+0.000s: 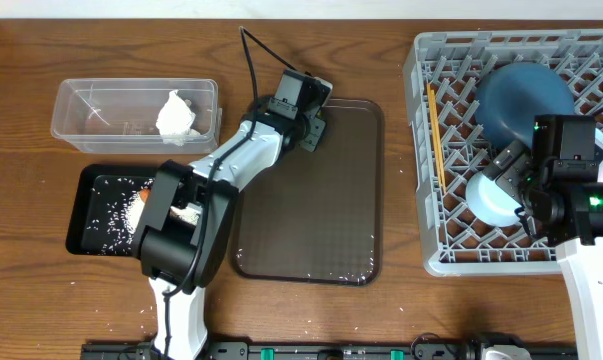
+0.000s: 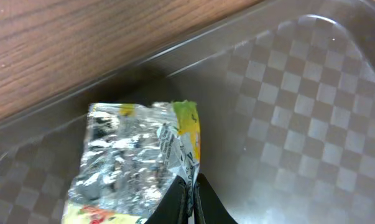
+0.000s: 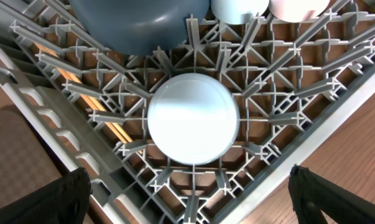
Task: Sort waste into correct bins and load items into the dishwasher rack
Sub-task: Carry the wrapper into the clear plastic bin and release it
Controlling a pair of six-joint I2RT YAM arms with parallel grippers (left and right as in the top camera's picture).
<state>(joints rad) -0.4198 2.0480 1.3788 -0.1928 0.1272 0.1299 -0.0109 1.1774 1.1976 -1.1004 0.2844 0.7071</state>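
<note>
A wooden table (image 1: pixel 21 90) carries everything. Nearest, the black tray (image 1: pixel 74 225) holds scattered rice (image 1: pixel 111 212) and a carrot (image 1: pixel 144 194). Over the grey rack (image 1: pixel 417 150), the right gripper (image 3: pixel 188 180) hangs with its fingers wide apart above an upturned bowl (image 3: pixel 193 118). Farther back, the left gripper (image 2: pixel 190 190) is pinched closed on the wrapper (image 2: pixel 131 162) at the far corner of the brown tray (image 2: pixel 299 93). The tissue (image 1: pixel 179 115) lies in the clear tub (image 1: pixel 96 112).

Overhead: I'm looking straight down on the whole bench (image 1: pixel 21 300) from high up | left wrist: I'm tight on the brown tray (image 2: pixel 287 93) corner, angled down | right wrist: I'm close above the rack (image 3: pixel 44 112), facing down | shared: both patches sit inside overhead
</note>
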